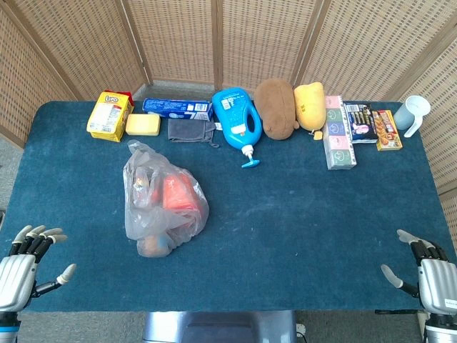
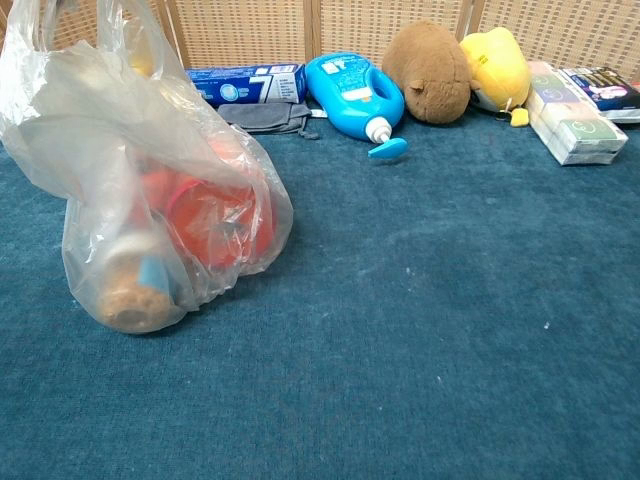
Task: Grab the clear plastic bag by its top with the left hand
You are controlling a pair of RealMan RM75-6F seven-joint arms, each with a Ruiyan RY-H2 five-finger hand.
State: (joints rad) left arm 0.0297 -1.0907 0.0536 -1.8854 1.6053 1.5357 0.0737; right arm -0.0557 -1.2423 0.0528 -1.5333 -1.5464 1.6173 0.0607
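A clear plastic bag (image 1: 163, 200) with orange and tan items inside stands on the blue table (image 1: 300, 214), left of centre. Its gathered top (image 1: 137, 150) points toward the far side. In the chest view the bag (image 2: 150, 200) fills the left side and rises to the frame's top. My left hand (image 1: 25, 264) is at the table's near left corner, fingers spread, holding nothing, well short of the bag. My right hand (image 1: 428, 271) is at the near right corner, also spread and empty. Neither hand shows in the chest view.
Along the far edge lie a yellow box (image 1: 109, 115), a yellow sponge (image 1: 142, 124), a blue packet (image 1: 177, 106), a grey cloth (image 1: 191, 130), a blue detergent bottle (image 1: 238, 121), brown (image 1: 276, 107) and yellow (image 1: 310, 106) plush toys, boxed goods (image 1: 339, 132) and a measuring cup (image 1: 415, 113).
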